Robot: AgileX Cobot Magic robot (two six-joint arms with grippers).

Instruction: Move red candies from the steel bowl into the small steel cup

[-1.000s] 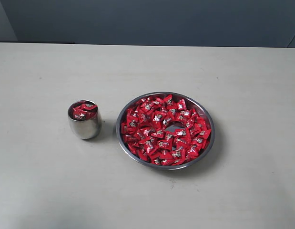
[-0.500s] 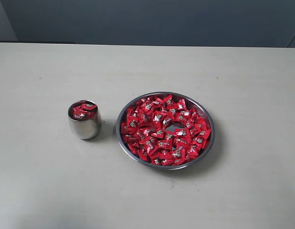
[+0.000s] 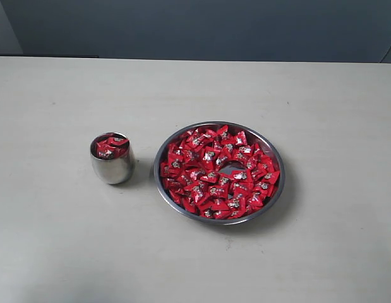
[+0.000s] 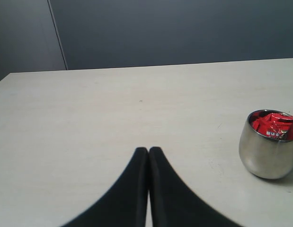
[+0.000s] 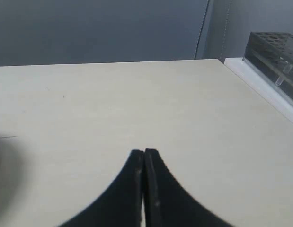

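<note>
Since nothing has moved, you have both jaws closed and empty; the small steel cup point(image 3: 112, 167) brims with red candies point(image 3: 110, 146), so filling looks done

Pale beige counter point(image 3: 62, 252) under soft, even light, backed by a dark blue-grey wall point(image 3: 201, 28); a dark rack point(image 5: 275, 49) stands past one counter edge.

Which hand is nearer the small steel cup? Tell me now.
Left, probably. The left hand, shut, has the small steel cup in its wrist view, apart from its tips. The right hand, shut, sees table but no cup.
</note>
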